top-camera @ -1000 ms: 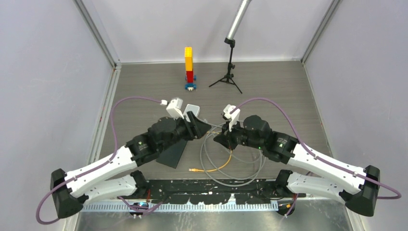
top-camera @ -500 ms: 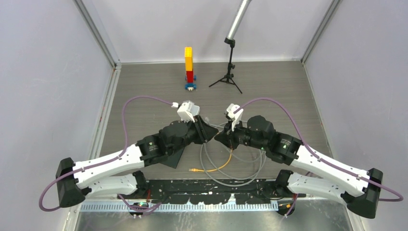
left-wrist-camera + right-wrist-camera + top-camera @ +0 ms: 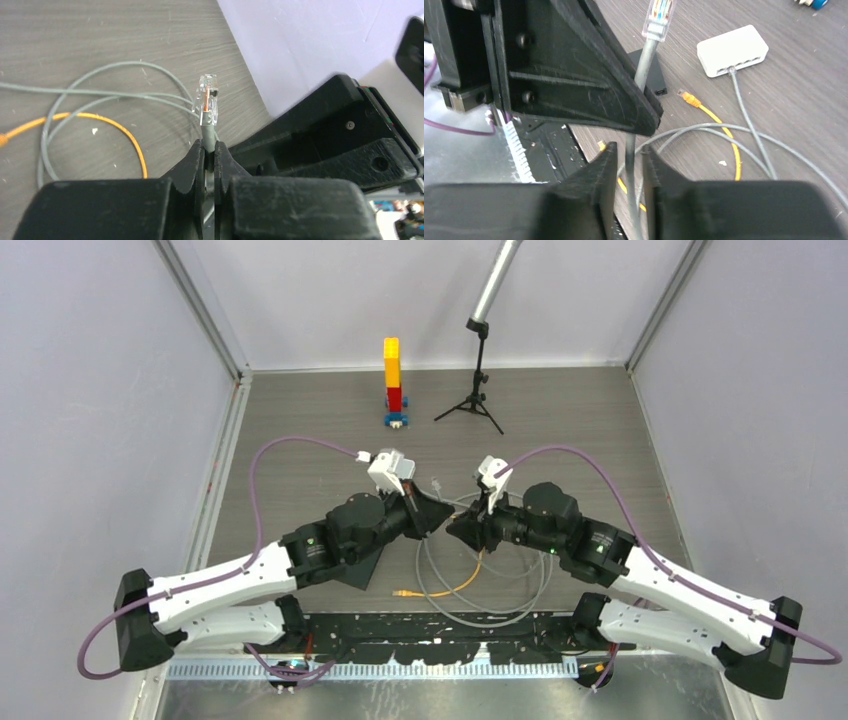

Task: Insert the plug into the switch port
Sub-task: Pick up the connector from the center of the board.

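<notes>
My left gripper (image 3: pixel 210 147) is shut on the grey cable just below the clear plug (image 3: pixel 208 102), which points up and away from the fingers. From above, the plug (image 3: pixel 434 481) sticks up between the two wrists, over the table's middle. My right gripper (image 3: pixel 630 147) stands open around the same grey cable (image 3: pixel 644 65) lower down, with a small gap on each side. The plug (image 3: pixel 660 17) shows at the top of the right wrist view. The white switch (image 3: pixel 732 50) lies flat on the table beyond it, its row of ports facing near, with another grey cable plugged in.
Loops of grey cable (image 3: pixel 480 600) and a yellow cable (image 3: pixel 455 588) lie on the table under the grippers. A flat black box (image 3: pixel 360 560) sits beneath the left arm. A brick tower (image 3: pixel 393 380) and a small tripod (image 3: pixel 478 390) stand at the back.
My left gripper moved in towards the right one and shut on the cable below the plug. My right gripper's fingers have parted slightly from the cable.
</notes>
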Robot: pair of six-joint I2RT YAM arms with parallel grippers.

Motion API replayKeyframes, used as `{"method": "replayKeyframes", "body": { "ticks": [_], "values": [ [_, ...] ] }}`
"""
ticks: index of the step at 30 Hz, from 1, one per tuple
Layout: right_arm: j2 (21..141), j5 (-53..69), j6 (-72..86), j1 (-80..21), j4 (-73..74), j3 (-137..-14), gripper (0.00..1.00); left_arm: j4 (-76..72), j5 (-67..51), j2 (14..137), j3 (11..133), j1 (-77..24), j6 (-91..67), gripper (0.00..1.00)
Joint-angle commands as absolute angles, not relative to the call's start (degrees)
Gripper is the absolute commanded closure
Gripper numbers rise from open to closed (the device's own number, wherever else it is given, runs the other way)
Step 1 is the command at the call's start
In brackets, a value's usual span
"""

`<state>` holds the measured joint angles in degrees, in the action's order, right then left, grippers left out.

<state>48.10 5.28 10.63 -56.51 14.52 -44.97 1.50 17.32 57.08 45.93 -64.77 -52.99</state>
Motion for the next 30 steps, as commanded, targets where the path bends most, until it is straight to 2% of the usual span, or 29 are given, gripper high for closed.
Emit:
{"method": "replayKeyframes", "body": {
  "ticks": [1, 4, 7, 12, 16, 24, 30],
  "values": [
    [44.14, 6.85, 11.08, -56.67, 13.61, -44.27, 0.57, -10.42, 14.07, 52.57, 43.61, -64.55, -39.66, 1.0],
    [40.95, 7.84, 11.62, -56.56, 12.09, -43.46, 0.39, -14.11, 8.13, 49.93, 42.13, -64.52, -31.67, 1.0],
    [38.76, 11.32, 11.95, -56.55, 8.91, -42.51, 0.33, -13.9, 0.8, 48.04, 42.52, -64.54, -26.07, 1.0],
    [38.33, 22.84, 12.68, -56.53, 1.29, -40.79, 0.32, -12.12, -9.37, 47.6, 44.29, -64.52, -22.33, 1.0],
    [39.05, 24.14, 13.32, -56.47, -4.08, -39.44, 0.33, -13.73, -12.98, 48.37, 44.55, -64.57, -22.57, 1.0],
    [40.48, 28.5, 14.88, -56.42, -10.55, -37.13, 0.44, -16.98, -16.02, 47.46, 44.2, -64.57, -22.75, 1.0],
    [40.26, 32.33, 16.56, -56.4, -16.37, -34.13, 0.45, -19.7, -16.46, 46.31, 43.27, -64.57, -23.96, 1.0]
  ]
}}
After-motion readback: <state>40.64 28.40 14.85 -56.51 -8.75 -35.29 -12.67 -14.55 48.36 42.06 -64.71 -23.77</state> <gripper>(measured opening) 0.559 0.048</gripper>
